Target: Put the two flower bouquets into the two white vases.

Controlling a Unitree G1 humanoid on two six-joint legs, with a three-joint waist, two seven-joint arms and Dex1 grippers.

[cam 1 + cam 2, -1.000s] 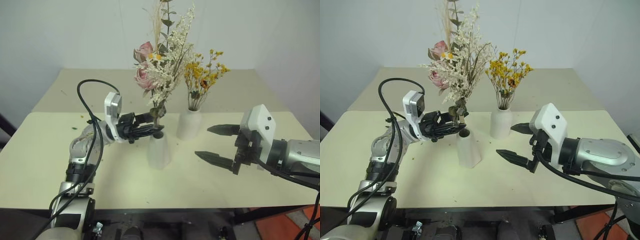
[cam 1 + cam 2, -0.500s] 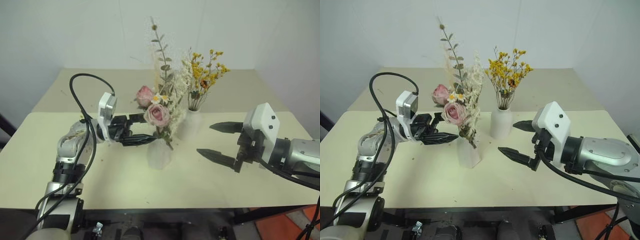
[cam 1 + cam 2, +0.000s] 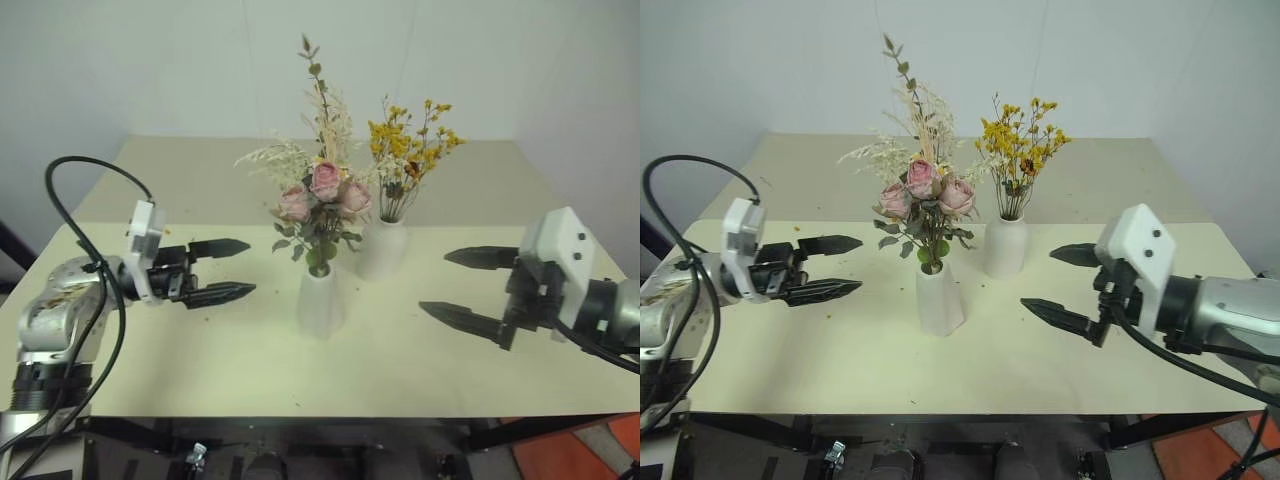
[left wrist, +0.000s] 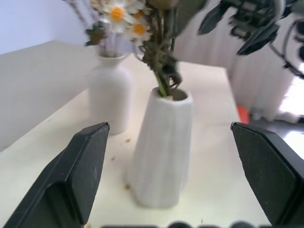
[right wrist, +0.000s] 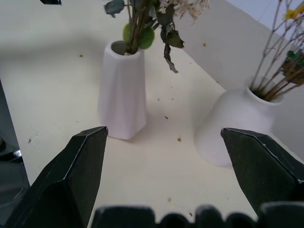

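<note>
Left gripper (image 3: 232, 270) withdrawn, roses (image 3: 322, 195) upright

Cream table (image 3: 230, 370) — plain white wall (image 3: 150, 60) behind.

rose bouquet (image 4: 161, 52): in the left wrist view blurred, blooms cut off by the edge.
yellow spray (image 5: 285, 61): flowers cut off in the right wrist view.
right arm (image 3: 610, 310): ran out of the frame.
table (image 3: 150, 370): specks too small to tell.
</note>
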